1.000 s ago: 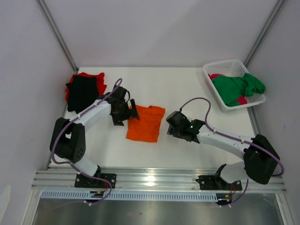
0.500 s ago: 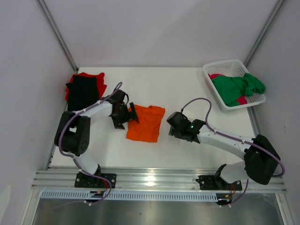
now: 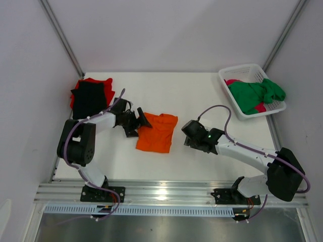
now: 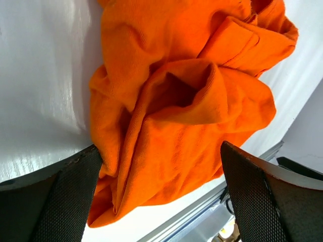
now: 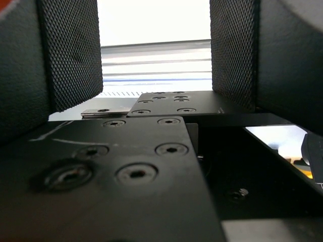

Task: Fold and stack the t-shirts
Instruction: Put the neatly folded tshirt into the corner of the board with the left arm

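Note:
A crumpled bright orange t-shirt (image 3: pixel 157 133) lies on the white table (image 3: pixel 192 96) between the two arms. My left gripper (image 3: pixel 139 124) is low at its left edge, open. In the left wrist view the orange t-shirt (image 4: pixel 176 101) fills the frame, and the two black fingers (image 4: pixel 50 201) stand wide on either side of its bunched hem, not closed on it. My right gripper (image 3: pixel 188 135) hovers just right of the shirt, open and holding nothing; its pads (image 5: pixel 70 50) frame only the arm's own black plates. A black t-shirt (image 3: pixel 88 101) lies on a red one (image 3: pixel 99 80) at the far left.
A white lattice basket (image 3: pixel 227 75) at the far right corner holds a green t-shirt (image 3: pixel 255 94) and a magenta-pink one (image 3: pixel 232 81). An aluminium rail (image 3: pixel 171 191) runs along the near table edge. Grey walls close in on the left and right.
My left arm has dropped lower, and its gripper has turned and slid against the orange t-shirt's left edge. The right arm has shifted slightly to the right. Both grippers stay open.

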Controlling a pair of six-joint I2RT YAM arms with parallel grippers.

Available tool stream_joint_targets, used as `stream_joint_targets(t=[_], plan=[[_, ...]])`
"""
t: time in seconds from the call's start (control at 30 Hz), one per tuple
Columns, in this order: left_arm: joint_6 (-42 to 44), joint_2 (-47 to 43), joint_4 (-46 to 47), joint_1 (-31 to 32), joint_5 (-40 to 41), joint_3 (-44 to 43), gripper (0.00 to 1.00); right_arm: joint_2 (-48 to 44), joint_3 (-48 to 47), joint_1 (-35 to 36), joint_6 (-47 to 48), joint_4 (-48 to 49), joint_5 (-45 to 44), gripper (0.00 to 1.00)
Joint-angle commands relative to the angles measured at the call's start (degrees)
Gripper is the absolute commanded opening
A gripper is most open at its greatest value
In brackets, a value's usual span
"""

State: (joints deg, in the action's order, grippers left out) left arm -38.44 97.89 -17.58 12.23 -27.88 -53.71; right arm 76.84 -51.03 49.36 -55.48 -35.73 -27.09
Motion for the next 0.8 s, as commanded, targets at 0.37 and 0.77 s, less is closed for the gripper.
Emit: stream_joint_targets(t=[0.37, 0.77], plan=[[5.1, 3.1, -4.5, -1.6, 1.9, -4.6, 0.93, -1.8, -1.4, -0.3, -1.8, -2.2, -2.3, 0.61], [6.8, 5.3, -10.9, -1.6, 6.3, -10.4, 0.91, -1.0, -2.6, -0.4, -2.0, -2.3, -2.4, 0.61]])
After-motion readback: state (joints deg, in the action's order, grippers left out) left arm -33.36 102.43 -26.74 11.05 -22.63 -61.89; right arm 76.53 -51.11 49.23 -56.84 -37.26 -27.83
